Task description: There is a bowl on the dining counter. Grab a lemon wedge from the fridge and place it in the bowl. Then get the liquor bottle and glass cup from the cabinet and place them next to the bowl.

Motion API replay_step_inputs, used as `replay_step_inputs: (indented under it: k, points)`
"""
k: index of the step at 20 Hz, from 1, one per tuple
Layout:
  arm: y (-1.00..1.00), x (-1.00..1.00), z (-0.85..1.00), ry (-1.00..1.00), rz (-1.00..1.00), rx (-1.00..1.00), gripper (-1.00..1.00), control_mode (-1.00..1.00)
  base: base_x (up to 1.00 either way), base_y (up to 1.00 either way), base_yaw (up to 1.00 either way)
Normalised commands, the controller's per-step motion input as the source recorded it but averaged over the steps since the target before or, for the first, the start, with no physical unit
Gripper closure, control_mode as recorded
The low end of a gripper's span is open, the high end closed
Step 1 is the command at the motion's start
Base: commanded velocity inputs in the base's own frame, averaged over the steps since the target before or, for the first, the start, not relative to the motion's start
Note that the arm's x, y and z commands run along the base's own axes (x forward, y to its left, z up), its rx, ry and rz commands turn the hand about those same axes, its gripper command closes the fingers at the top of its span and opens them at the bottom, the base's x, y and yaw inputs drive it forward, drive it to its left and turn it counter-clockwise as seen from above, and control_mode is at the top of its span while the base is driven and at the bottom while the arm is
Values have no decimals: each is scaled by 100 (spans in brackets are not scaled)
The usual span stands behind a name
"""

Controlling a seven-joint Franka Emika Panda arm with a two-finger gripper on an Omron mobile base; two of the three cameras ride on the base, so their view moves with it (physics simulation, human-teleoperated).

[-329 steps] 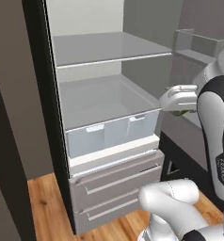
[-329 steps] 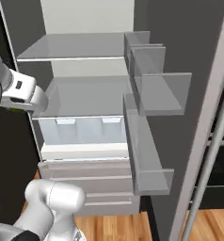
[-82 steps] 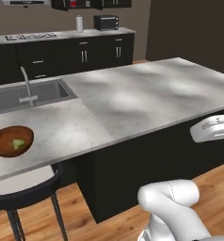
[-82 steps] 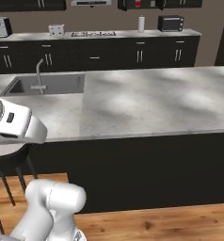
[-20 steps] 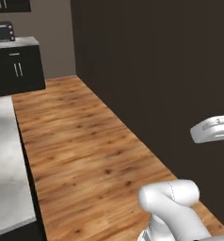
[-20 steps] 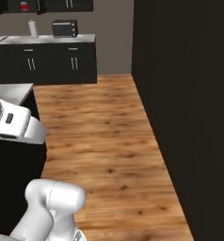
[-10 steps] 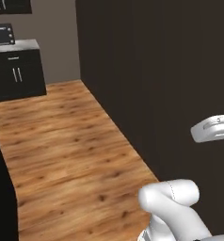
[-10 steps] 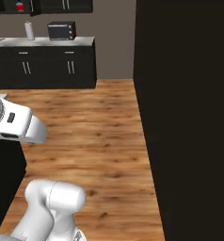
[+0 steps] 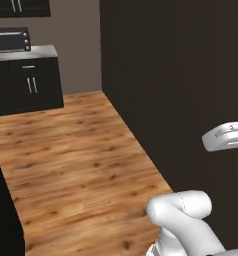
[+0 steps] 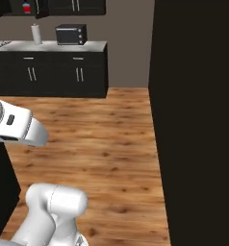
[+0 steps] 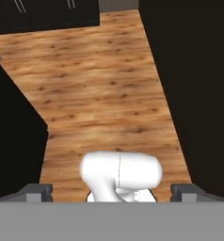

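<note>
Red-bodied liquor bottle (image 10: 26, 7) sits inside the black upper wall cabinet (image 10: 70, 6), top left corner of my right base view, partly cut off by the frame edge. Glass cup: can't make it out at this size.

My pincer (image 11: 112, 192) is spread wide, nothing between the fingers; the two small dark fingertips (image 11: 35, 192) show at the bottom corners of the hand view, aimed down at the wooden plank floor (image 11: 100, 89).

Below the cabinet: narrow grey worktop (image 10: 49, 46) over black lower cabinets with silver bar handles (image 10: 54, 72). On that worktop a black microwave (image 10: 70, 34) and, just left of it, a white upright paper-towel roll (image 10: 36, 33). The left base view shows the same microwave (image 9: 11, 39) on the same worktop (image 9: 26, 53).

Tall dark wall panel (image 10: 196, 120) fills the right side of the right base view, and takes the right half of the left base view (image 9: 166, 75). Warm brown plank floor (image 9: 71, 160) runs between that panel and the far cabinets.

My white forearm (image 10: 13, 125) crosses the left edge of the right base view and sticks in from the right in the left base view (image 9: 226, 137).
</note>
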Motion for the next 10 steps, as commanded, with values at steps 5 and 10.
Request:
replay_step_inputs:
  k: [5, 10]
  points:
    - [0, 0, 0, 0, 0, 0, -100, 100, 100, 6, 12]
    - [0, 0, 0, 0, 0, 0, -100, 100, 100, 10, 10]
